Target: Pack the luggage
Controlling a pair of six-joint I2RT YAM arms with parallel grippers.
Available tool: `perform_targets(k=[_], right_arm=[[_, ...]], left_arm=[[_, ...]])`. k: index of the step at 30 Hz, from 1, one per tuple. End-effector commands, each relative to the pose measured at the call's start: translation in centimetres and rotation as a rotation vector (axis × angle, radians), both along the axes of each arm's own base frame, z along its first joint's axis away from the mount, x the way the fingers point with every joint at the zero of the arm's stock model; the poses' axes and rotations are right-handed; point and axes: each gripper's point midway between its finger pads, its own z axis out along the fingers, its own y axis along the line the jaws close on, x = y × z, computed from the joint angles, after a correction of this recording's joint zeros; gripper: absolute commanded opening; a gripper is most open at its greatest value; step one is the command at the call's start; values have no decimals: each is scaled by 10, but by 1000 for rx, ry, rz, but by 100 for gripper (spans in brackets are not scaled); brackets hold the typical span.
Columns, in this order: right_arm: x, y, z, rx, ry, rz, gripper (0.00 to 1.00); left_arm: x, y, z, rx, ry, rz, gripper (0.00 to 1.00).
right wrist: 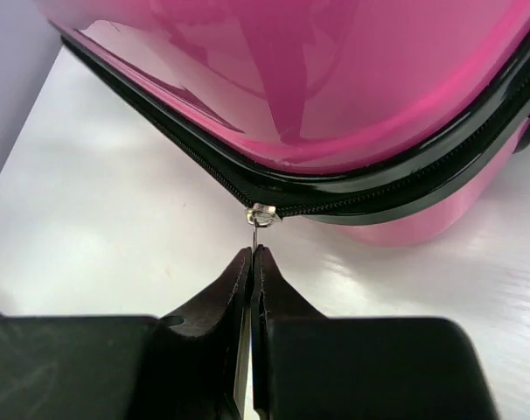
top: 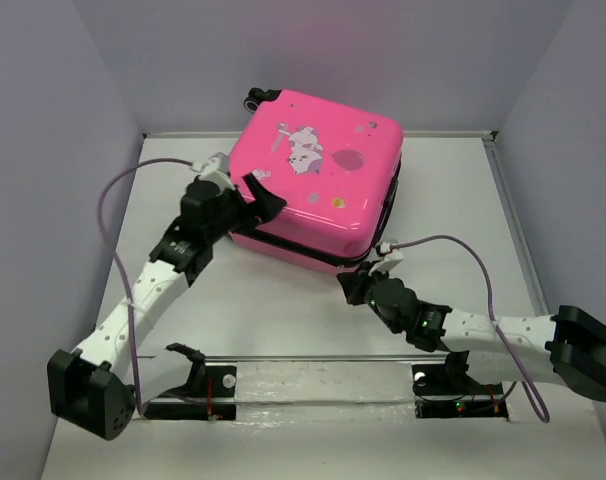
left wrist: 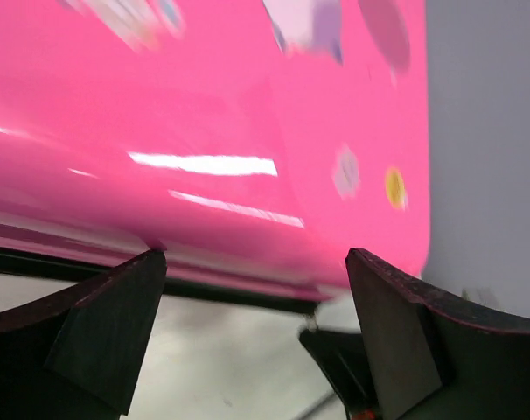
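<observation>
I am pinching my right gripper (right wrist: pixel 253 255) fully closed, both fingers pressed flat together on the thin metal zipper pull (right wrist: pixel 261 216), which is hanging from the black zipper track (right wrist: pixel 379 197) at the near corner of the luggage (top: pixel 318 190). The pink case is lying flat at the far middle of the table (top: pixel 283 320), its lid down and printed side up, and its wheels (top: pixel 255 98) are pointing toward the far left. I am spreading my left gripper (left wrist: pixel 256 267) wide, gripping nothing. It is sitting right at the case's left side, with the glossy pink shell filling the space ahead of my fingers (left wrist: pixel 116 332). I cannot tell whether they are touching the shell.
</observation>
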Motion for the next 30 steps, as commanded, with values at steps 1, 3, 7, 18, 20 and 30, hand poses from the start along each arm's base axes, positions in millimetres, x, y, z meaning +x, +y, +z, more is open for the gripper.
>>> perform_targets(k=[1,3,7,18,20,30], right_arm=[[-48,39,11,65,45,248,7],[-48,37,8,57,51,246,7],[-49,36,8,52,50,250,7],[-52,30,1,39,58,254,7],[-52,30,1,39,60,252,7],[-53,32,1,31,59,261,7]], left_arm=[[34,86,45,6,-193,215,99],[43,130,43,16,-188,317,99],[56,176,41,1,-170,402,99],[122,209,7,-126,-40,482,99],[130,209,11,-149,-49,482,99],[157,208,-1,-286,-10,503,97]])
